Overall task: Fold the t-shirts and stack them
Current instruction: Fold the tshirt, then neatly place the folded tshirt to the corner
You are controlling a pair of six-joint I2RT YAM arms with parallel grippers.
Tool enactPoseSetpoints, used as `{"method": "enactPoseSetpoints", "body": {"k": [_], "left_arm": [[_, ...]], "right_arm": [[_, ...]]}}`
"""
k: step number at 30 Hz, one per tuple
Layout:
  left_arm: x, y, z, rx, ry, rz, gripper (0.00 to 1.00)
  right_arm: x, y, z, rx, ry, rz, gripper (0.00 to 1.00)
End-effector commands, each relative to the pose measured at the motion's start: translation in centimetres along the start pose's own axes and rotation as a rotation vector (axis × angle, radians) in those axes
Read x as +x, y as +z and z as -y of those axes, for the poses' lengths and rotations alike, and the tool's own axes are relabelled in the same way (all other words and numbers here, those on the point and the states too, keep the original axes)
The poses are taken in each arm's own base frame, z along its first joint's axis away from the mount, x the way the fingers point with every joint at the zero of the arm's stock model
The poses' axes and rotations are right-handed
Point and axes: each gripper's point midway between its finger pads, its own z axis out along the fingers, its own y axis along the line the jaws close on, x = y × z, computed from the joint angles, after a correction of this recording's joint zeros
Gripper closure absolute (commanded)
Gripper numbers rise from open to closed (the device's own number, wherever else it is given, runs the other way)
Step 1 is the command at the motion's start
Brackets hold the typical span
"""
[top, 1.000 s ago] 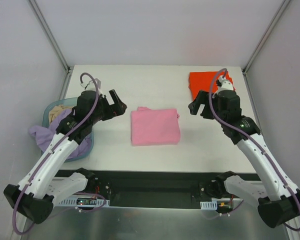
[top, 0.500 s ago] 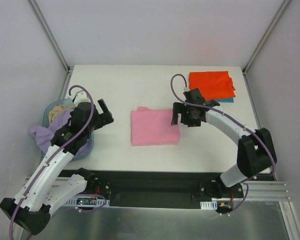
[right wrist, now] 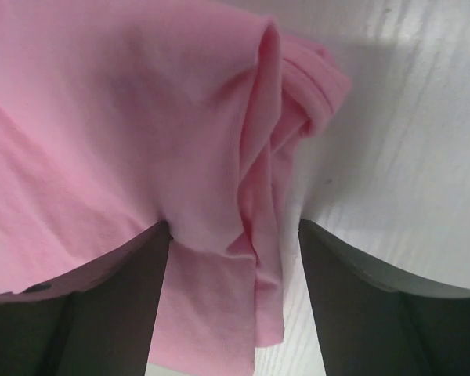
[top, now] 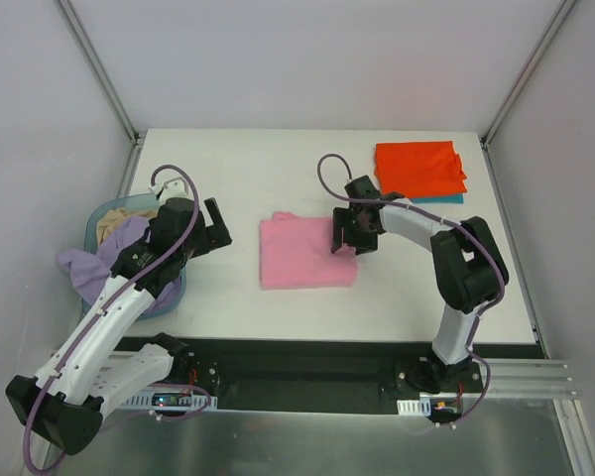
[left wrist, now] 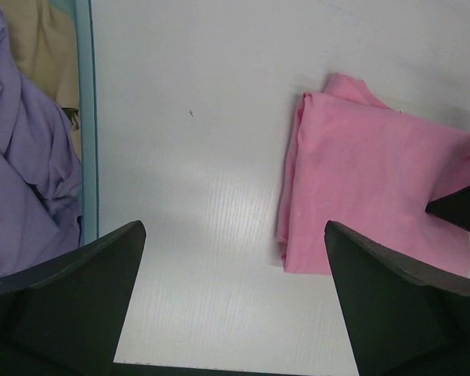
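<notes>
A folded bright pink t-shirt (top: 302, 253) (left wrist: 368, 180) (right wrist: 141, 117) lies in the middle of the table. My right gripper (top: 349, 233) (right wrist: 235, 258) is down at its right edge, jaws open and straddling the bunched layers; the left finger presses the cloth, while bare table shows beside the right one. My left gripper (top: 213, 226) (left wrist: 235, 258) hovers open over bare table, left of the pink shirt. An orange-red t-shirt (top: 419, 167) lies folded at the back right on a teal one (top: 446, 199). A pale lavender t-shirt (top: 84, 266) (left wrist: 23, 157) hangs crumpled over the basket.
The round light-blue basket (top: 172, 290) (left wrist: 84, 117) stands at the table's left edge with a beige cloth (top: 114, 223) inside it. White walls enclose the table on three sides.
My right arm has swung left and down from beside the orange-red stack to the pink shirt's right edge, its jaws narrowing. The left gripper drew back slightly toward the basket.
</notes>
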Motion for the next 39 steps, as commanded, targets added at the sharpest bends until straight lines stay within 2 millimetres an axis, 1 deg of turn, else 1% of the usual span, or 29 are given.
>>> {"method": "enactPoseSetpoints", "body": {"k": [1,4,6,7,8,10,11,13,14,15,17,19,20,21,22,23,24,25,27,28,30,31,33,34,35,36,37,38,39], "left_arm": [[-1.2,-0.5,0.0,-0.010,0.008,0.026,0.01],[-1.3,-0.5,-0.1,-0.016,0.003,0.032,0.01],[-1.1,-0.4,-0.2,-0.022,0.008,0.025,0.01],[-1.1,-0.4,-0.3,-0.023,0.008,0.026,0.01],[-1.0,-0.4,-0.3,-0.024,0.009,0.023,0.01],[-1.1,-0.4,-0.3,-0.024,0.009,0.023,0.01],[-1.1,-0.4,-0.3,-0.026,0.009,0.023,0.01],[-1.1,-0.3,-0.4,-0.031,0.007,0.023,0.01],[-1.1,-0.2,-0.6,-0.044,0.007,0.026,0.01],[-1.1,-0.1,-0.6,-0.050,0.004,0.025,0.01],[-1.2,0.0,-0.8,-0.063,0.006,0.024,0.01],[-1.3,0.1,-0.9,-0.076,0.010,0.023,0.01],[-1.4,0.1,-1.0,-0.087,0.010,0.024,0.01],[-1.5,0.1,-1.3,-0.102,0.011,0.030,0.01],[-1.7,0.0,-1.4,-0.109,0.009,0.037,0.01],[-1.9,-0.1,-1.5,-0.115,0.008,0.042,0.01],[-2.1,-0.1,-1.8,-0.133,0.009,0.050,0.01],[-2.2,-0.2,-1.9,-0.138,0.008,0.056,0.01],[-2.4,-0.3,-2.5,-0.165,0.009,0.067,0.01],[-2.5,-0.4,-2.6,-0.172,0.008,0.068,0.01],[-2.7,-0.5,-2.8,-0.185,0.007,0.076,0.01],[-2.9,-0.5,-2.9,-0.190,0.005,0.082,0.01],[-2.9,-0.6,-3.1,-0.201,0.010,0.081,0.01],[-3.0,-0.6,-3.2,-0.209,0.012,0.085,0.01],[-3.1,-0.7,-3.3,-0.213,0.014,0.088,0.01],[-3.1,-0.8,-3.5,-0.220,0.014,0.088,0.01],[-3.3,-0.9,-3.6,-0.230,0.013,0.095,0.01],[-3.4,-0.9,-3.8,-0.238,0.015,0.097,0.01],[-3.4,-0.9,-4.0,-0.247,0.015,0.098,0.01]], "right_arm": [[-0.3,0.5,-1.3,-0.004,-0.003,0.008,0.30],[0.2,1.4,-1.5,0.002,0.007,-0.021,0.32],[0.3,1.8,-2.0,-0.008,0.002,-0.029,0.36],[0.4,2.3,-2.1,-0.010,-0.005,-0.041,0.38],[0.0,2.3,-2.6,-0.021,-0.010,-0.036,0.44],[-0.4,2.7,-2.9,-0.025,-0.027,-0.034,0.56],[-1.2,2.6,-3.3,-0.032,-0.038,-0.017,0.66],[-2.0,2.5,-3.5,-0.033,-0.078,-0.008,0.73],[-2.5,2.5,-3.5,-0.026,-0.095,0.003,0.80],[-3.6,2.1,-3.8,-0.029,-0.116,0.029,0.83],[-4.8,1.6,-3.5,0.000,-0.181,0.064,0.88],[-6.3,0.8,-3.7,0.015,-0.231,0.099,0.90],[-7.2,0.4,-3.1,0.050,-0.287,0.127,0.94],[-8.3,-0.3,-3.2,0.065,-0.309,0.157,0.96],[-9.0,-0.7,-2.9,0.094,-0.328,0.175,0.98],[-10.1,-1.1,-1.8,0.163,-0.371,0.203,0.99],[-11.4,-2.2,-1.8,0.196,-0.386,0.236,0.99],[-12.5,-2.9,-0.8,0.269,-0.402,0.267,0.99],[-14.0,-3.8,0.1,0.335,-0.448,0.296,0.99],[-15.6,-4.9,0.6,0.384,-0.445,0.338,0.99],[-16.9,-5.5,1.4,0.428,-0.470,0.356,0.99],[-18.2,-6.4,1.8,0.454,-0.460,0.386,0.99],[-19.4,-7.2,2.6,0.478,-0.470,0.403,0.99],[-20.2,-7.6,3.5,0.496,-0.460,0.411,0.99],[-21.2,-8.4,3.7,0.499,-0.455,0.434,0.99],[-21.8,-8.6,4.1,0.505,-0.456,0.441,0.99],[-22.5,-8.9,5.2,0.527,-0.458,0.443,0.99],[-23.6,-9.9,5.2,0.530,-0.453,0.474,0.99],[-24.2,-10.4,5.7,0.537,-0.453,0.483,0.99]]}}
